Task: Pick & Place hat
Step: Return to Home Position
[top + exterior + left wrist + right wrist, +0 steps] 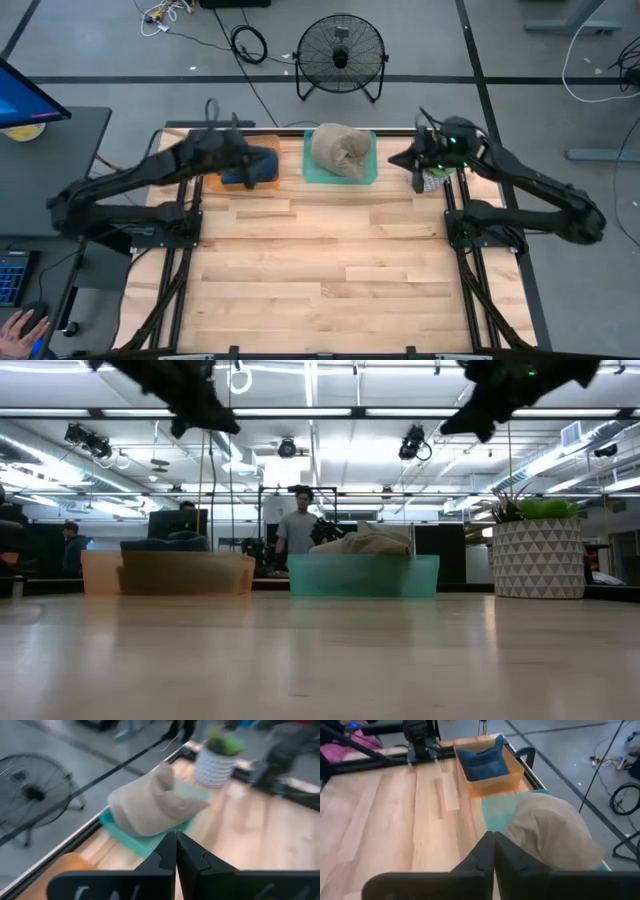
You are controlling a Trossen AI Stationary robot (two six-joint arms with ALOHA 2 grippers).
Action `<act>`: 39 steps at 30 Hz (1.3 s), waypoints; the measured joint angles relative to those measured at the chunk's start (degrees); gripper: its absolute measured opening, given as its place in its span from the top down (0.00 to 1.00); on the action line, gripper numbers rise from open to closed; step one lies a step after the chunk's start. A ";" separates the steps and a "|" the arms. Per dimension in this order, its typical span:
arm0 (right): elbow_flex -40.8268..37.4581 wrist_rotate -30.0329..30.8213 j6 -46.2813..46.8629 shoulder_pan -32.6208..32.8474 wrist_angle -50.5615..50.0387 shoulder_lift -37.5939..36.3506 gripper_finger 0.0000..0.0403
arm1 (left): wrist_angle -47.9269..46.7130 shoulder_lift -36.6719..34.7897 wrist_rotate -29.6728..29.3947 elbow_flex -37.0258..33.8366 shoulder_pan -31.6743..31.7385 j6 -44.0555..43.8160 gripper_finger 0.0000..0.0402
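Brown caps are piled in the green bin; none is seen outside it. The left claw, closed and empty, is held over the orange bin just left of the green bin. The right claw, also closed and empty, is held just right of it, near the plant pot. The return home is judged underway: both arms need drawing back over the bare table in front of the green bin.

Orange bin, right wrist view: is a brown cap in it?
No, the orange bin holds only blue fabric; the brown caps are heaped in the green bin.
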 joint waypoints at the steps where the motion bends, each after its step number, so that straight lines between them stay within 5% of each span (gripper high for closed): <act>1: -1.95 0.01 0.67 0.00 0.79 -2.13 0.98 | 2.06 -2.80 1.16 -3.23 -0.25 0.34 0.99; 9: -17.04 -3.09 7.14 0.02 12.75 -16.73 0.98 | 24.41 -20.24 3.87 -26.94 -1.72 0.35 0.99; 18: -28.07 -4.21 9.39 0.02 17.17 -29.01 0.98 | 43.17 -28.39 10.41 -44.98 -2.39 -0.69 0.99; 29: -32.48 -4.16 12.68 0.02 17.53 -41.77 0.98 | 44.88 -37.56 18.35 -48.93 -2.39 -0.44 0.99; 39: -35.53 -3.97 19.54 0.02 22.68 -48.83 0.98 | 37.36 -44.18 18.43 -48.93 -2.37 -0.21 0.99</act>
